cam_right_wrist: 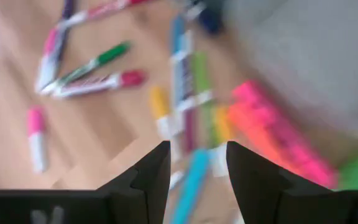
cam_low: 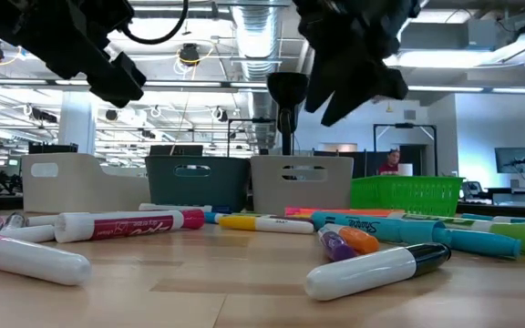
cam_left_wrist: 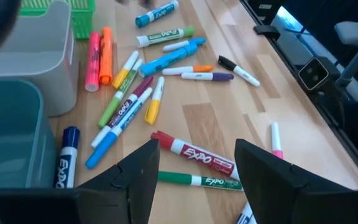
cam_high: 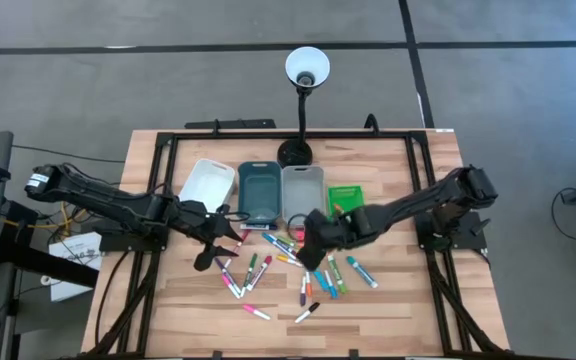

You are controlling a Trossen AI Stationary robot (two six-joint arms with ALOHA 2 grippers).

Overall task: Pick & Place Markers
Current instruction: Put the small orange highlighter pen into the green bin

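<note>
Many markers (cam_high: 288, 265) lie flat and scattered on the wooden table, white barrels with pink, red, green, blue, orange and black caps. My left gripper (cam_high: 211, 250) hangs open above the left edge of the scatter. In its wrist view it (cam_left_wrist: 197, 171) stands over a red marker (cam_left_wrist: 194, 154) and a green marker (cam_left_wrist: 197, 180). My right gripper (cam_high: 310, 255) is open above the middle of the scatter. Its wrist view (cam_right_wrist: 197, 168) shows a blurred blue marker (cam_right_wrist: 191, 180) and a yellow marker (cam_right_wrist: 160, 109) below it. In the low view both grippers (cam_low: 117, 77) (cam_low: 358, 87) are well clear of the table.
Behind the markers a white tray (cam_high: 206, 185), a teal tray (cam_high: 259, 192), a grey tray (cam_high: 302, 190) and a green basket (cam_high: 346, 198) stand in a row. A desk lamp (cam_high: 294, 152) stands at the far edge. Bare wood (cam_high: 168, 310) lies toward the near edge.
</note>
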